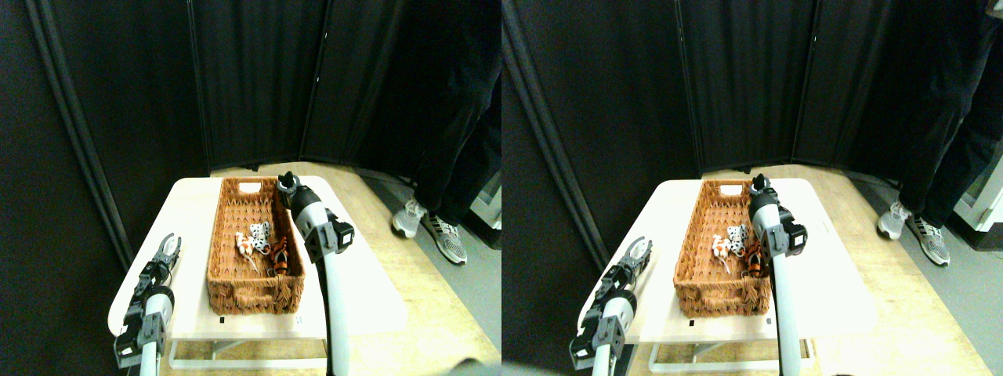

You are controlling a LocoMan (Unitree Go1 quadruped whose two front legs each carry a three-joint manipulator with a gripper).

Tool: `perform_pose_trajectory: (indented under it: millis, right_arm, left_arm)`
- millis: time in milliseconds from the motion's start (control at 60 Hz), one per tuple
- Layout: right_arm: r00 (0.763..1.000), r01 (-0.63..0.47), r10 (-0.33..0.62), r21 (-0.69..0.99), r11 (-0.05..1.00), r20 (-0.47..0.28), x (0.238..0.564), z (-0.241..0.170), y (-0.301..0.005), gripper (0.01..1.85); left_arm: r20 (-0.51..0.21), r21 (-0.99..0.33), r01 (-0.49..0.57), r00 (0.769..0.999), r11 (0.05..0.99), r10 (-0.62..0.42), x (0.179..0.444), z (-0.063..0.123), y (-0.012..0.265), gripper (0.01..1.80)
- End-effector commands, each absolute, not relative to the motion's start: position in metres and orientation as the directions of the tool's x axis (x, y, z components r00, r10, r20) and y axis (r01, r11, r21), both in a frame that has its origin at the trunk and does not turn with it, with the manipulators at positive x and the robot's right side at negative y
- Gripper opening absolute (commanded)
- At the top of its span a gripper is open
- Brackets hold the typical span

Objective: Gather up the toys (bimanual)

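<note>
Black folding screens behind, pale low table [196,204] on a wood floor, a person's legs and grey sneakers [427,227] standing at 2 o'clock off the table. Long wicker basket [255,298] runs lengthwise down the table centre. Toys all sit inside it, bunched against the right wall in the near half: white black-spotted figure [261,232], a white-and-orange one [244,246] just beside it at 8 o'clock, orange-black tiger [280,254] at 4 o'clock touching the basket wall. No toys visible on the tabletop, so collection looks mostly or fully done. Left gripper [167,249] hovers over the table's left edge at 9 o'clock from the basket, jaws spread, holding nothing. Right gripper [287,183] is up at the basket's far right rim, 12 o'clock from the toys; too small and dark, can't tell if its jaws are spread or closed, or whether anything is in them. Handling guess: small hard-moulded figures, light, rigid, probably slick; legs and tails are thin, so pinch across the torso, not the limbs. Piled together they will likely shift when nudged. Hidden: right forearm [321,227] covers part of the basket's right wall; near inside wall of the basket is out of sight; the pile's exact count is unreadable.
</note>
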State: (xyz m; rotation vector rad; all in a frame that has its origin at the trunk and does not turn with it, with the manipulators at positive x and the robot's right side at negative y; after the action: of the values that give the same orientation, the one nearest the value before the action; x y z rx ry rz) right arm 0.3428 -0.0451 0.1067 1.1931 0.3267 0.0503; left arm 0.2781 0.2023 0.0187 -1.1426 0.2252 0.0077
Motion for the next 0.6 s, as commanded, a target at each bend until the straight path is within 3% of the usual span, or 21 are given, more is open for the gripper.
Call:
perform_pose_trajectory:
  millis: [17, 200, 283, 300, 317, 333, 367, 433, 600]
  right_arm:
    - [0.953, 0.091, 0.245, 0.939, 0.331, -0.179, 0.343, 0.112, -0.031, 0.01]
    - [0.942, 0.101, 0.275, 0.942, 0.321, -0.195, 0.342, 0.105, -0.019, 0.01]
    - [0.920, 0.121, 0.316, 0.934, 0.335, -0.232, 0.341, 0.102, -0.022, 0.01]
    - [0.896, 0.133, 0.352, 0.920, 0.370, -0.271, 0.341, 0.101, -0.025, 0.37]
    - [0.896, 0.133, 0.352, 0.920, 0.370, -0.271, 0.341, 0.101, -0.025, 0.37]
    - [0.884, 0.137, 0.371, 0.916, 0.376, -0.285, 0.341, 0.101, -0.026, 0.57]
    - [0.871, 0.140, 0.393, 0.915, 0.378, -0.295, 0.340, 0.100, -0.028, 0.79]
    - [0.861, 0.136, 0.408, 0.910, 0.392, -0.304, 0.337, 0.099, -0.031, 1.12]
    - [0.870, 0.161, 0.391, 0.922, 0.352, -0.301, 0.337, 0.095, -0.036, 1.15]
  left_arm:
    - [-0.122, -0.896, -0.058, 0.986, 0.441, -0.117, 0.277, 0.027, 0.203, 0.04]
    - [-0.116, -0.898, -0.059, 0.987, 0.435, -0.107, 0.274, 0.027, 0.204, 0.04]
    - [-0.115, -0.902, -0.054, 0.987, 0.429, -0.116, 0.274, 0.027, 0.205, 0.05]
    - [-0.114, -0.901, -0.055, 0.987, 0.430, -0.113, 0.274, 0.028, 0.204, 0.05]
    - [-0.114, -0.901, -0.055, 0.987, 0.430, -0.113, 0.274, 0.028, 0.204, 0.05]
    - [-0.113, -0.900, -0.056, 0.988, 0.431, -0.108, 0.274, 0.028, 0.203, 0.05]
    - [-0.113, -0.897, -0.058, 0.989, 0.438, -0.099, 0.274, 0.028, 0.203, 0.05]
    - [-0.116, -0.900, -0.062, 0.988, 0.431, -0.102, 0.273, 0.029, 0.202, 0.04]
    - [-0.115, -0.908, -0.061, 0.988, 0.414, -0.105, 0.273, 0.030, 0.201, 0.05]
